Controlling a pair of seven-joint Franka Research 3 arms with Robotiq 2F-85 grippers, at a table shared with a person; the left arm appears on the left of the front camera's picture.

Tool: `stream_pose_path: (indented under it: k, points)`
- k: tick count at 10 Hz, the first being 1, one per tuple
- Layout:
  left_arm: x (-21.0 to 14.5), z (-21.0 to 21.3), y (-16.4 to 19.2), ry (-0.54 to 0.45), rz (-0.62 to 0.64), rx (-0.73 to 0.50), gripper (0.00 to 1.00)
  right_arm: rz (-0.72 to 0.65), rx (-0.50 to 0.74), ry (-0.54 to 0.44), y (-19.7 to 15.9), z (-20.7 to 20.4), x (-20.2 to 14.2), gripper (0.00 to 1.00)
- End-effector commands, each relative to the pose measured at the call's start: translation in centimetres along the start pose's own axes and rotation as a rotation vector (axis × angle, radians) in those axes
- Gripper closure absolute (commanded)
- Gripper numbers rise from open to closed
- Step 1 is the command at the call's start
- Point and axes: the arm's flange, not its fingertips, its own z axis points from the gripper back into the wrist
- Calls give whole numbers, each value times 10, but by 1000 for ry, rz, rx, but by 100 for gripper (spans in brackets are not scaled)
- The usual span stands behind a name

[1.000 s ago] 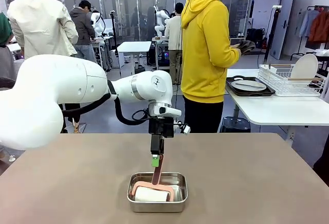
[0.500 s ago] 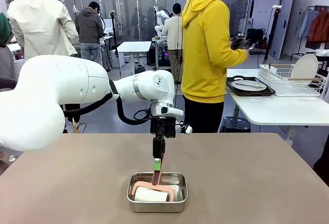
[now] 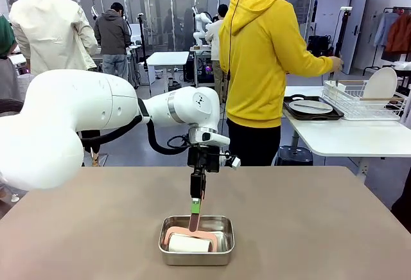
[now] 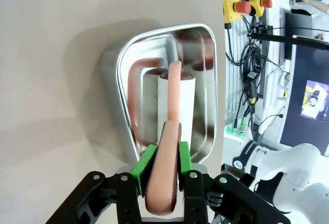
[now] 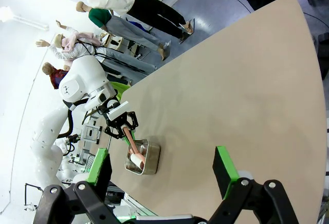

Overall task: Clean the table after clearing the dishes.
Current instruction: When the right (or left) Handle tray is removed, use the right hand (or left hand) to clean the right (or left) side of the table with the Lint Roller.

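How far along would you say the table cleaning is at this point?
Done: the dishes look moved; a plate on its tray sits on the side table. In hand: the left gripper is shut on the pink handle of the roller, which lies in the steel tin. Left: lifting it out and rolling the table.

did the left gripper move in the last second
Yes: the left gripper shifted slightly at the same height, shutting on the pink roller handle.
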Motion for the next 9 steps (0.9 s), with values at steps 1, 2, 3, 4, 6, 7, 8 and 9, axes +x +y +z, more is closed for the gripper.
stream_pose_path:
  k: [1, 2, 3, 4, 6, 7, 8, 9]
  points:
    - [4, 11, 6, 39, 58, -9, 100, 16, 7, 8, 1, 3, -2, 0]
    - [3, 17, -1, 31, 85, -2, 100, 16, 7, 8, 1, 3, -2, 0]
    - [2, 22, -11, 40, 118, 5, 100, 16, 7, 8, 1, 3, -2, 0]
    - [1, 32, -27, 11, 170, -4, 100, 16, 7, 8, 1, 3, -2, 0]
    - [-8, 57, -73, -69, 280, 15, 100, 16, 7, 8, 1, 3, -2, 0]
    - [-17, 68, -96, -122, 313, 48, 100, 16, 7, 8, 1, 3, -2, 0]
    - [-30, 76, -117, -165, 369, 77, 100, 16, 7, 8, 1, 3, -2, 0]
    - [-47, 81, -136, -227, 423, 106, 100, 16, 7, 8, 1, 3, -2, 0]
